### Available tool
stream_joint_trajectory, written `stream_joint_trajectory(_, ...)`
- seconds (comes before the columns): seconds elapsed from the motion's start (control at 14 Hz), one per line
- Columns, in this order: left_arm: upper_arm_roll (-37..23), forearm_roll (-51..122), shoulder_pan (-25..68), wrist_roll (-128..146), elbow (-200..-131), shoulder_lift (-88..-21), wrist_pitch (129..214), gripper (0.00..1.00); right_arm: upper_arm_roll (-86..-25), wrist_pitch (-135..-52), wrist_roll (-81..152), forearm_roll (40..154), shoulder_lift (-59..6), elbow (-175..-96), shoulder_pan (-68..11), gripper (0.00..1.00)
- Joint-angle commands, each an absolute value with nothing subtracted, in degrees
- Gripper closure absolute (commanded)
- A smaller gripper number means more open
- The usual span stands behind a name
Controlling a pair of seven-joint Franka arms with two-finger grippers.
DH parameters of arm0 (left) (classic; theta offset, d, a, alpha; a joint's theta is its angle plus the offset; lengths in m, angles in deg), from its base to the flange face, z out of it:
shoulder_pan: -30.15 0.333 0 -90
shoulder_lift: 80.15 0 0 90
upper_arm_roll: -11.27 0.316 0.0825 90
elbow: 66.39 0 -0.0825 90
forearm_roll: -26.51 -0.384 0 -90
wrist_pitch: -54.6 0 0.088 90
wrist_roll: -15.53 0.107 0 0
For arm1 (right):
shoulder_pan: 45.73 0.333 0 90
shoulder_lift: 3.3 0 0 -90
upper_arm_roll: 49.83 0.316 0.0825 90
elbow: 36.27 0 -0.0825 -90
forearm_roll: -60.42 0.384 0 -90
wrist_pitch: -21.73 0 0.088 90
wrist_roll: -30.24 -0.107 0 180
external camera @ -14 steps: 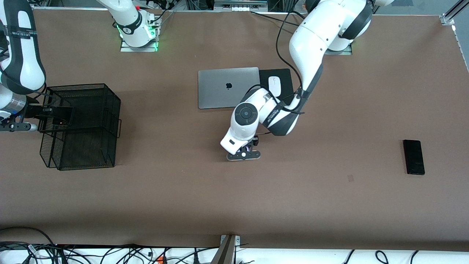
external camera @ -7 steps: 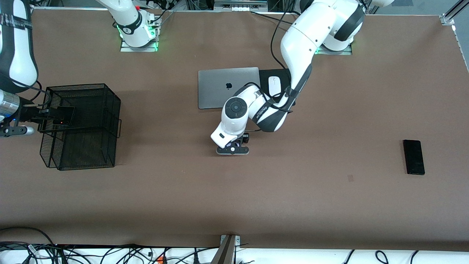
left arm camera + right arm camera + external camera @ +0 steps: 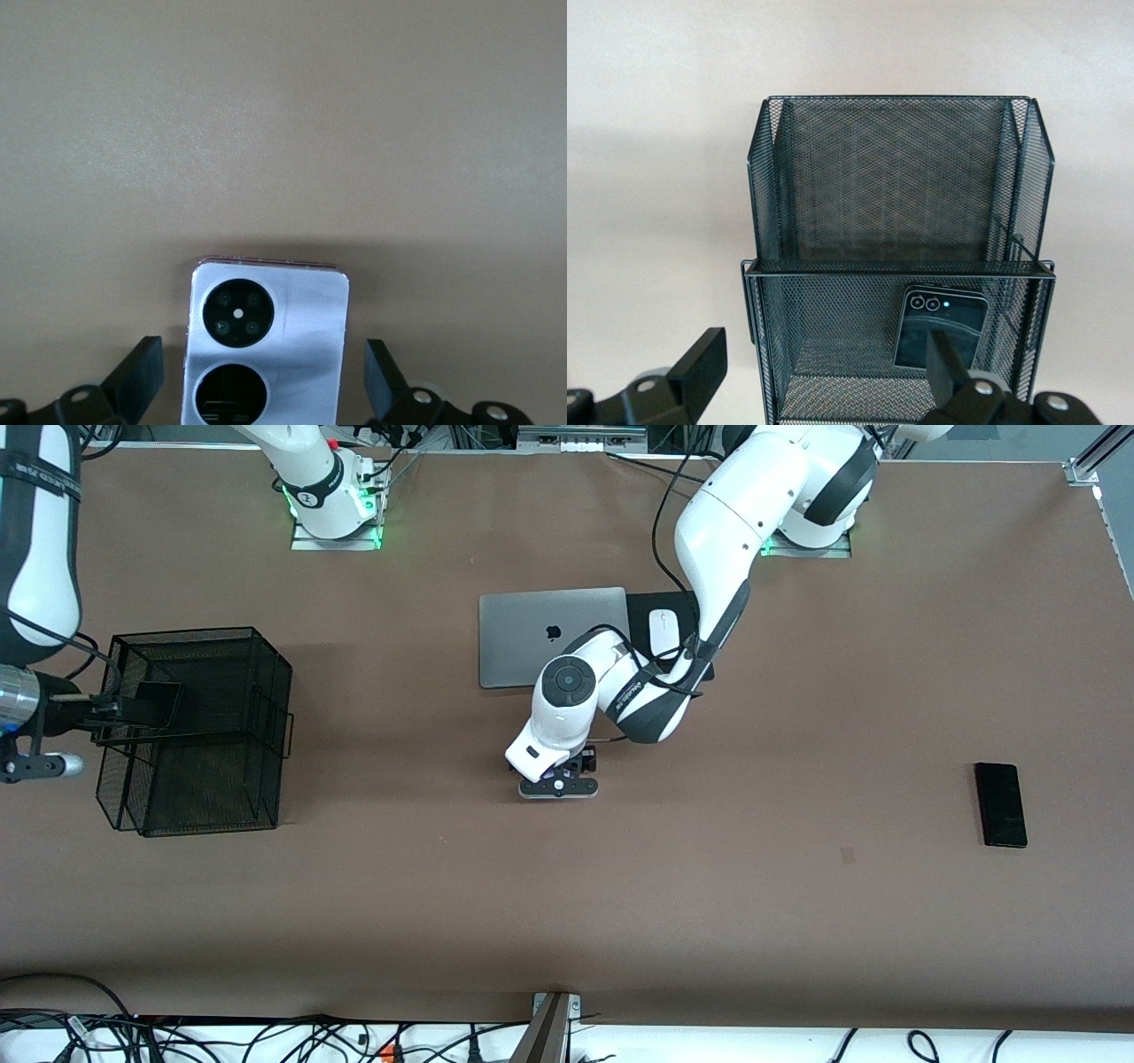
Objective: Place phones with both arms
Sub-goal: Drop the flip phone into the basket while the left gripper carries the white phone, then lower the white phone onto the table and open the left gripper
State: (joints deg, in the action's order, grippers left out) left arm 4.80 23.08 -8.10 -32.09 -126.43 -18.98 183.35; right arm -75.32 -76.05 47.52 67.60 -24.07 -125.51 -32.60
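Only the left wrist view showed the lilac-white phone (image 3: 266, 345) lying between the left gripper's (image 3: 262, 390) spread fingers; the right wrist view showed the black folded phone (image 3: 939, 326) inside the mesh basket (image 3: 899, 177), ahead of the open right gripper (image 3: 824, 376).

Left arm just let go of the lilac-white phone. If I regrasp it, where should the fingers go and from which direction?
Probably from straight above, the left gripper pinching the lilac-white phone across its two side edges. It lies flat on the table, camera circles up, between the open fingers, which stand clear of both edges. The flat face offers no hold.

Even overhead light, soft shadows, sharp.
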Motion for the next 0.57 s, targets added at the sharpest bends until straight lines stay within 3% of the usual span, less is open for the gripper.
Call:
stream_joint_trajectory(0.0, 5.56, 23.87, -8.35, -33.07, -124.66, -18.63, 182.75, 0.0, -75.59, -74.16, 46.77, 68.85, -24.65, -123.72, -32.11, 0.01)
stream_joint_trajectory(0.5, 6.62, 18.86, -5.11, -23.7, -125.36, -21.44, 173.37, 0.0, -75.5, -73.11, 44.83, 68.59, -24.65, -123.46, -27.97, 0.0)
